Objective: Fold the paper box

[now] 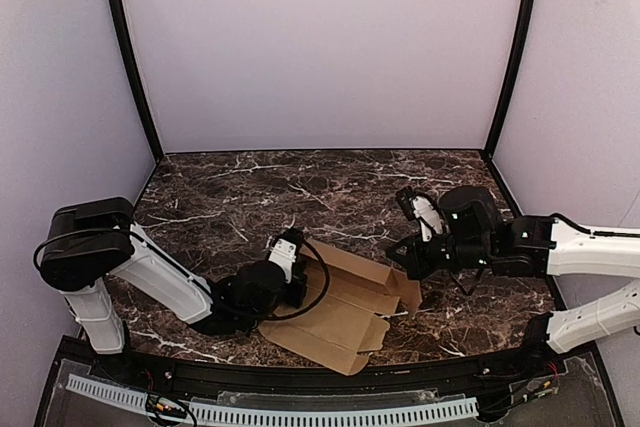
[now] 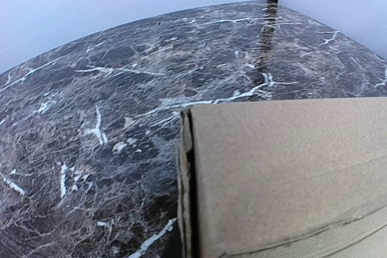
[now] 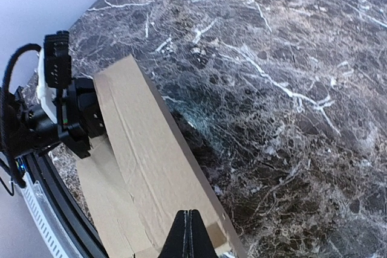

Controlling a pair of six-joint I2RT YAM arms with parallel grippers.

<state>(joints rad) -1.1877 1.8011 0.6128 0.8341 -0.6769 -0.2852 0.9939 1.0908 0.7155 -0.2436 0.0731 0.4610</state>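
The paper box (image 1: 335,322) is a brown cardboard blank lying at the near middle of the marble table, with its far long wall (image 3: 139,143) folded up. My left gripper (image 1: 298,279) sits at that wall's left end and appears shut on it. In the left wrist view the cardboard (image 2: 290,173) fills the lower right, and its doubled edge runs down to where the hidden jaws are. My right gripper (image 3: 190,216) is shut with nothing between its fingers. It hovers over the box's right end (image 1: 405,292), by a small tab.
The dark marble table (image 1: 300,187) stretches bare behind the box. White walls and two black corner posts (image 1: 510,57) close the back. A black rail with a white perforated strip (image 1: 300,412) runs along the near edge, close to the box.
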